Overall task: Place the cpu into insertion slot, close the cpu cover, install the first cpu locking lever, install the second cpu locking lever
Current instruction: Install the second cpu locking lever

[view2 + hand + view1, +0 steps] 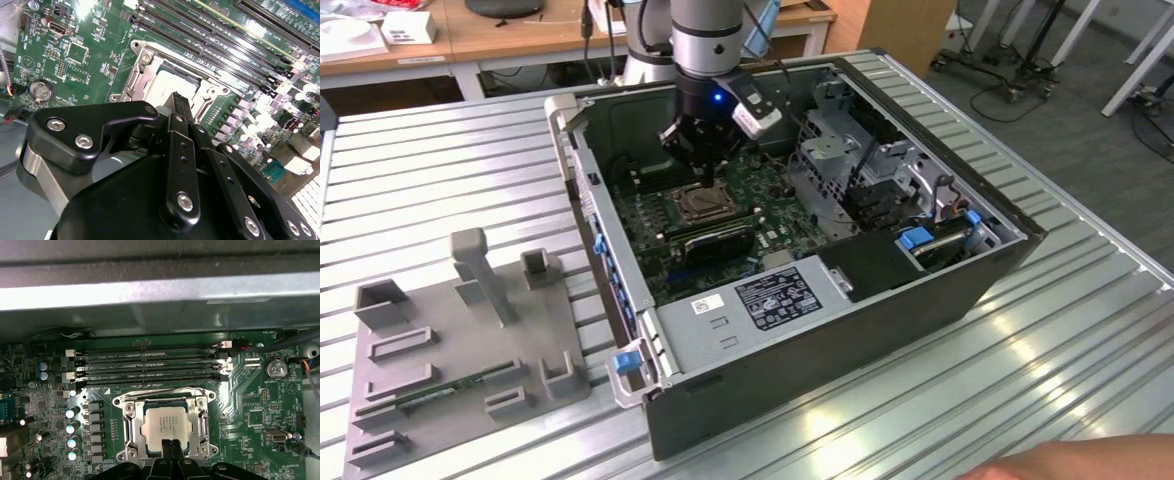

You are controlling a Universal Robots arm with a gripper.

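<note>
Tool [171, 446] fingers together, tip over cpu [166, 424] edge; cpu cover [165, 402] closed.

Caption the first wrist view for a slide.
Gripper poised at the cpu, which sits in the insertion slot with the cpu cover down around it.

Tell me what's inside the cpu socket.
The cpu lies in the insertion slot, with the cpu cover framing it. The gripper hides the chip's near edge; the contacts underneath are covered.
</note>
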